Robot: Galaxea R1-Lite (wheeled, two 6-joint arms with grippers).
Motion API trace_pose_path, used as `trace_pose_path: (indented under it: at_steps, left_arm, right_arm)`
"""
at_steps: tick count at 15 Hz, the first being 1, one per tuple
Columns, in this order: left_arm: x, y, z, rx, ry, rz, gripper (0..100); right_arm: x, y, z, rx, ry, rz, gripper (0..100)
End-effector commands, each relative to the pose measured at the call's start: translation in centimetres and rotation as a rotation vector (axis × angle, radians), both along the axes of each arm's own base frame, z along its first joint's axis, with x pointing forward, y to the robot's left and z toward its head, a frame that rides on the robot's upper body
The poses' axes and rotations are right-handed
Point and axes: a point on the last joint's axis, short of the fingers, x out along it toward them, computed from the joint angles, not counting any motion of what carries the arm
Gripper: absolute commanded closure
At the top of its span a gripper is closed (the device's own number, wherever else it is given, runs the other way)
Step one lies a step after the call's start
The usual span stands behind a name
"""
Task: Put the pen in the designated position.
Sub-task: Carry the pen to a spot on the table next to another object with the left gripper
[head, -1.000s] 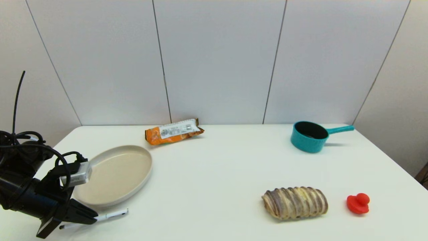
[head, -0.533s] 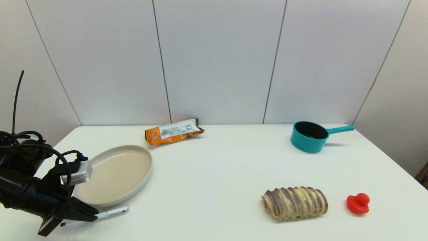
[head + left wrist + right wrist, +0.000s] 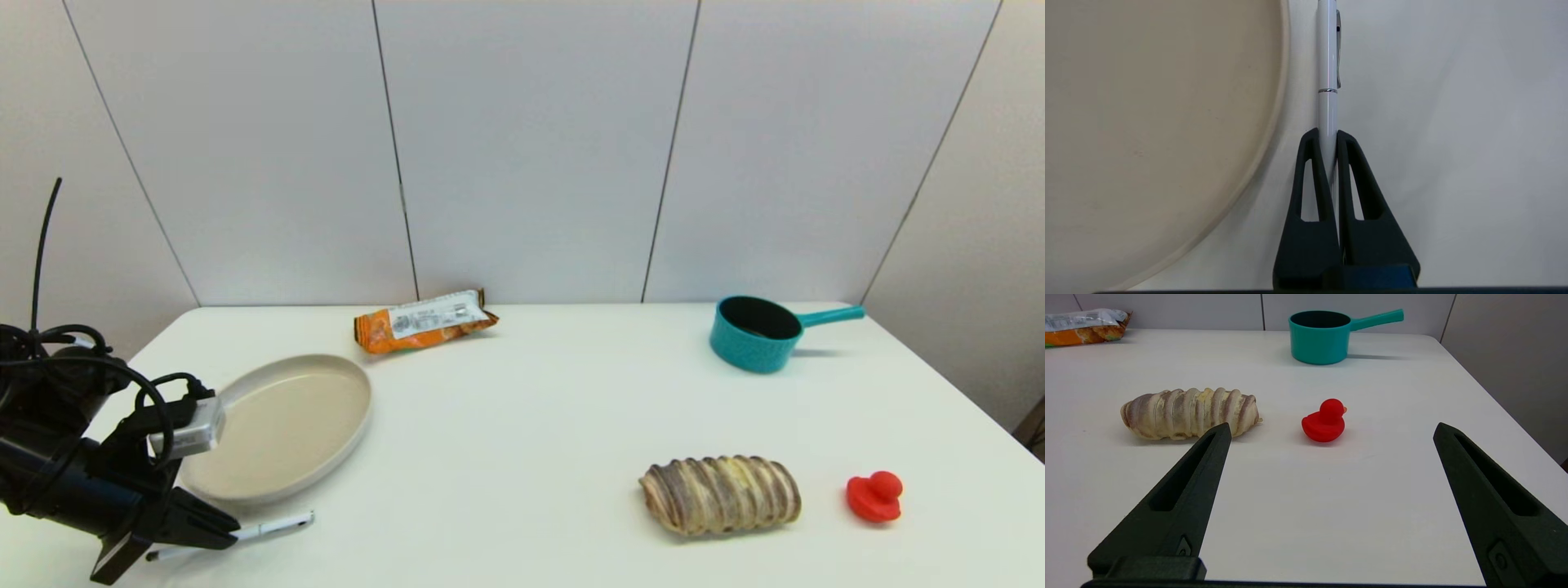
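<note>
Left pincer (image 3: 1327, 136) tight around the pen (image 3: 1327, 61), barrel jutting beyond its fingertips.

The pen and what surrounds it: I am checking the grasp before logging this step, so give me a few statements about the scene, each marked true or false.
1. The left tool is shut on the pen. True.
2. The pen lies inside the beige plate. False: it lies beside the plate's rim, on the table.
3. The right tool is open and holds nothing. True.
4. The red duck sits in the teal pot. False: it stands on the table next to the striped bread roll.
5. The orange snack packet lies near the table's far edge. True.
</note>
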Motion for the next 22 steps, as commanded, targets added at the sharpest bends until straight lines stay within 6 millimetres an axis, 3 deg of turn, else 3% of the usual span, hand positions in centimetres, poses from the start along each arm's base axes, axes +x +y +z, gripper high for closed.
trace_pose_path:
  at_steps: [1, 22]
  left_arm:
    - [-0.13, -0.03, -0.04, -0.004, 0.001, -0.006, 100]
    - [0.39, 0.07, -0.4, -0.006, 0.008, -0.009, 100]
  right_arm:
    - [0.01, 0.0, -0.02, -0.001, 0.0, -0.001, 0]
    - [0.02, 0.0, -0.02, -0.001, 0.002, 0.001, 0]
